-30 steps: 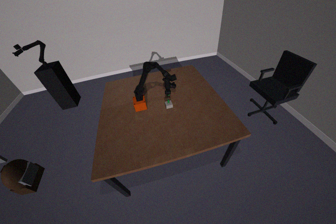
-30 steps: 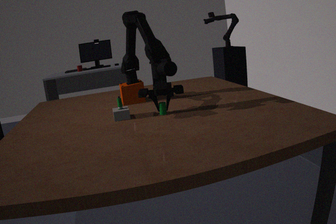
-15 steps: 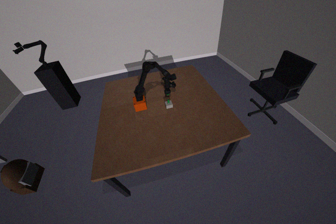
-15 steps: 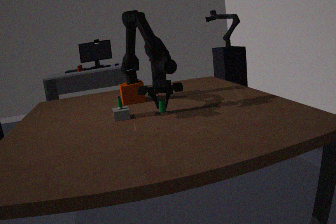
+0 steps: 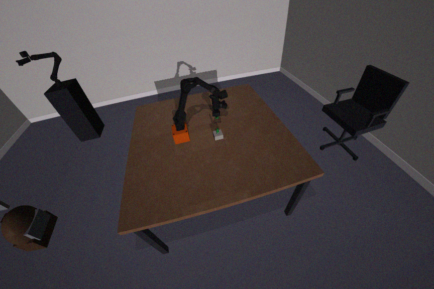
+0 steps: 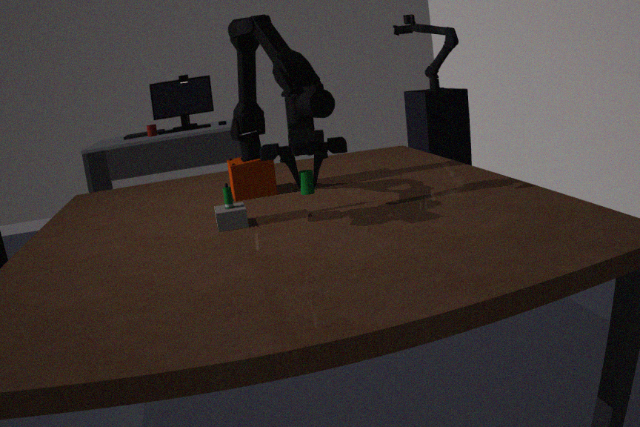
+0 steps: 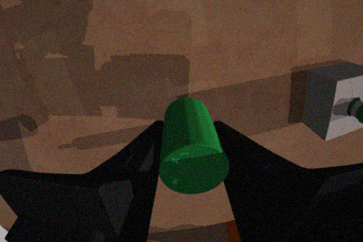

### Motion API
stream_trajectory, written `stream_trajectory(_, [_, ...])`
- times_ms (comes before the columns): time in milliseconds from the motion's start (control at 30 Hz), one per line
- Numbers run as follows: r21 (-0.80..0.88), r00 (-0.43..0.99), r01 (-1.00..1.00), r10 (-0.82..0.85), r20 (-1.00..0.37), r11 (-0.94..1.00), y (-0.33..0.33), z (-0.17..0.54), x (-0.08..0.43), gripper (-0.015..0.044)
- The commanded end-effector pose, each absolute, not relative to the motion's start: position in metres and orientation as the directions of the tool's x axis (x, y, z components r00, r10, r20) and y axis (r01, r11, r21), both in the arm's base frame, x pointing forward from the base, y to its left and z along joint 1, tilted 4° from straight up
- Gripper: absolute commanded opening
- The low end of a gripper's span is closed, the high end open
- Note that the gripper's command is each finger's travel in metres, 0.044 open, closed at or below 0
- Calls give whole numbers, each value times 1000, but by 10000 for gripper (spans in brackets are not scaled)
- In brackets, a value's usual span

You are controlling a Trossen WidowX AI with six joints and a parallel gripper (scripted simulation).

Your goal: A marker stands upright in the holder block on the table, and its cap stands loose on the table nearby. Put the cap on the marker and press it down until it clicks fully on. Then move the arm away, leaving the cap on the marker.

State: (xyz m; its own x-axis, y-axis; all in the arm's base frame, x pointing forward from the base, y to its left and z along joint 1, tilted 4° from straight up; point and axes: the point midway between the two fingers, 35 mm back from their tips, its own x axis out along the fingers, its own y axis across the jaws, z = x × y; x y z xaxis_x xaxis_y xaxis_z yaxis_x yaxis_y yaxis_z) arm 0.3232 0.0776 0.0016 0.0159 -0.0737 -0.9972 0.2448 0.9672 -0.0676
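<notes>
The green cap (image 5: 217, 117) (image 6: 307, 182) (image 7: 191, 146) is upright between my fingertips, lifted a little above the table (image 5: 224, 180) (image 6: 330, 298). My gripper (image 6: 307, 185) (image 7: 188, 127) is shut on the cap, with one finger on each side of it. The green marker (image 5: 217, 130) (image 6: 227, 196) (image 7: 360, 111) stands upright with its dark tip up in the light grey holder block (image 5: 218, 135) (image 6: 232, 219) (image 7: 319, 100). The block is left of the gripper in the exterior view and at the right edge of the wrist view, where the marker is partly cut off.
The orange arm base (image 5: 181, 135) (image 6: 254, 179) stands on the table behind the holder block in the exterior view. A second arm on a dark pedestal (image 5: 75, 110) (image 6: 438, 124), an office chair (image 5: 357, 107) and a desk with a monitor (image 6: 181, 97) stand away from the table.
</notes>
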Motion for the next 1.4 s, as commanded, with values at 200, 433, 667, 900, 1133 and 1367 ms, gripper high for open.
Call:
stream_trajectory(200, [-60, 22, 262, -68, -997, 963, 60, 13, 326, 0])
stream_trajectory(433, [-61, 22, 265, -69, -997, 962, 35, 23, 325, 0])
stream_trajectory(667, [-62, 22, 262, -71, -997, 963, 9, 33, 322, 0])
stream_trajectory(900, [-65, 22, 260, -73, -997, 964, -15, 43, 317, 0])
stream_trajectory(1133, [-67, 21, 257, -75, -997, 964, -39, 52, 309, 0])
stream_trajectory(1367, [-70, 21, 255, -78, -997, 964, -62, 61, 300, 0])
